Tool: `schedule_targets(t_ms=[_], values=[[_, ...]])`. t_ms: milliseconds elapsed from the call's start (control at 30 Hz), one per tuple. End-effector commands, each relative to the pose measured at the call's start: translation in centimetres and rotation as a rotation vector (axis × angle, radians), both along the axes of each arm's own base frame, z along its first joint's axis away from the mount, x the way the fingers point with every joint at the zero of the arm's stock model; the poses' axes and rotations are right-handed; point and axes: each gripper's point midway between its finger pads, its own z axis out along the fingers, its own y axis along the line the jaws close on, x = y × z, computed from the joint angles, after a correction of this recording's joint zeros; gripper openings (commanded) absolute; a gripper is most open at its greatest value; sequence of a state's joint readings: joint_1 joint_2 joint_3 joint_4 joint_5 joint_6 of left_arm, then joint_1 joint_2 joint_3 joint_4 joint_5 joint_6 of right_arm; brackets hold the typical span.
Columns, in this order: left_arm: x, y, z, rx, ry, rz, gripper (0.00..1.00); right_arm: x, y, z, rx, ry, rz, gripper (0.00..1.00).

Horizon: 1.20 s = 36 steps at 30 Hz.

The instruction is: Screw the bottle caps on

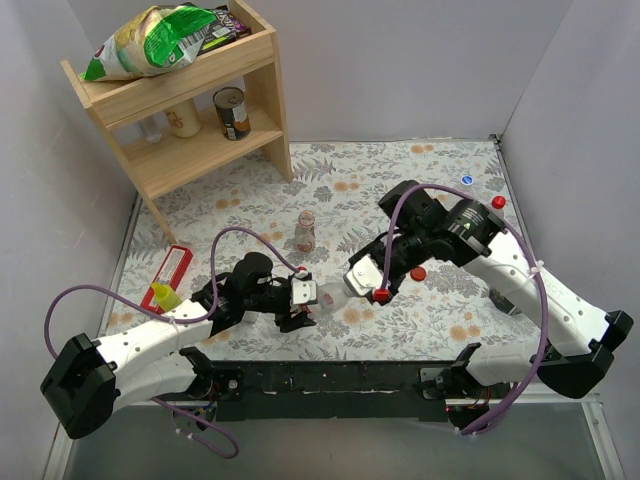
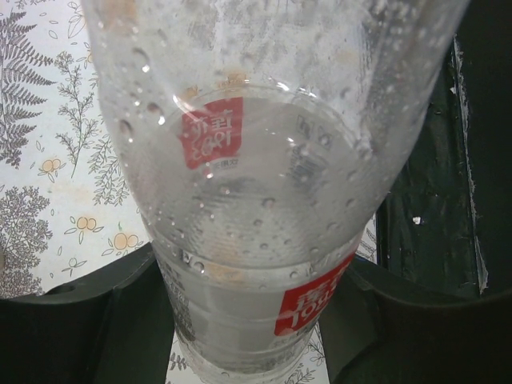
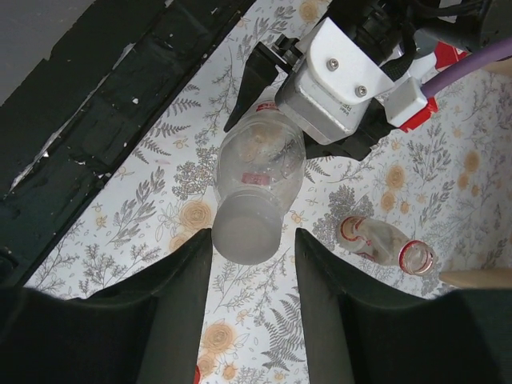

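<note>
My left gripper (image 1: pixel 298 302) is shut on a clear bottle (image 1: pixel 331 296) with a red-and-white label and holds it tilted up above the table, pointing right. In the left wrist view the bottle (image 2: pixel 264 184) fills the frame between the fingers. My right gripper (image 1: pixel 366 282) is open, and in the right wrist view its fingers (image 3: pixel 180 280) flank the bottle's round grey end (image 3: pixel 248 234) without clearly touching. A red cap (image 1: pixel 381 295) sits right by the right gripper. Another red cap (image 1: pixel 418 272) and a blue cap (image 1: pixel 467 181) lie further right. A second uncapped bottle (image 1: pixel 305 232) stands behind.
A wooden shelf (image 1: pixel 255 60) at the back left holds snack bags, a can (image 1: pixel 231 112) and jars. A yellow bottle (image 1: pixel 165 296) and a red box (image 1: pixel 173 268) lie at the left. The black table edge (image 3: pixel 96 104) is near. White walls enclose the sides.
</note>
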State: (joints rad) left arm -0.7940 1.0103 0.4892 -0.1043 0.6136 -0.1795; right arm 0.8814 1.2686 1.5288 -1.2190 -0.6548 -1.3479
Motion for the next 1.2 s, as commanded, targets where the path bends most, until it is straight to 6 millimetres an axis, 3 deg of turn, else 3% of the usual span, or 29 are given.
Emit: schedule_targets(t_ms=[0,233,367,500,600,733,867,1067,1100,1167], values=[[0.9,-0.6,2.1,-0.041,-0.060,-0.011,0.00,-0.4,0.2,-0.4,-0.013,0.018,0.030,0.51],[1.6,-0.7,2.5,-0.046,-0.067,0.026,0.00,-0.5,0.3,-0.8,-0.035,0.040,0.040,0.38],[4.1,-1.0,4.9,-0.066,-0.152,0.111,0.00,0.5,0.8,-1.0,-0.097,0.156,-0.122,0.30],[9.3,-0.3,9.5,-0.105,-0.313,0.346,0.00,1.9,1.3,-2.3,-0.197,0.331,-0.293,0.26],[11.9,0.5,11.9,-0.119,-0.389,0.476,0.00,4.0,1.4,-3.0,-0.227,0.461,-0.464,0.22],[12.7,0.8,13.3,-0.126,-0.417,0.517,0.00,6.9,1.5,-3.3,-0.229,0.652,-0.679,0.15],[12.8,1.2,13.8,-0.120,-0.427,0.535,0.00,8.4,1.5,-4.0,-0.228,0.816,-0.831,0.06],[12.6,1.3,12.8,-0.089,-0.407,0.527,0.00,7.5,2.7,-3.5,-0.242,1.003,-0.819,0.05],[12.5,1.3,12.5,-0.086,-0.399,0.524,0.00,7.7,2.8,-3.5,-0.244,1.002,-0.809,0.08],[11.7,1.2,10.8,-0.046,-0.357,0.487,0.00,8.8,2.3,-1.4,-0.181,0.921,-0.762,0.28]])
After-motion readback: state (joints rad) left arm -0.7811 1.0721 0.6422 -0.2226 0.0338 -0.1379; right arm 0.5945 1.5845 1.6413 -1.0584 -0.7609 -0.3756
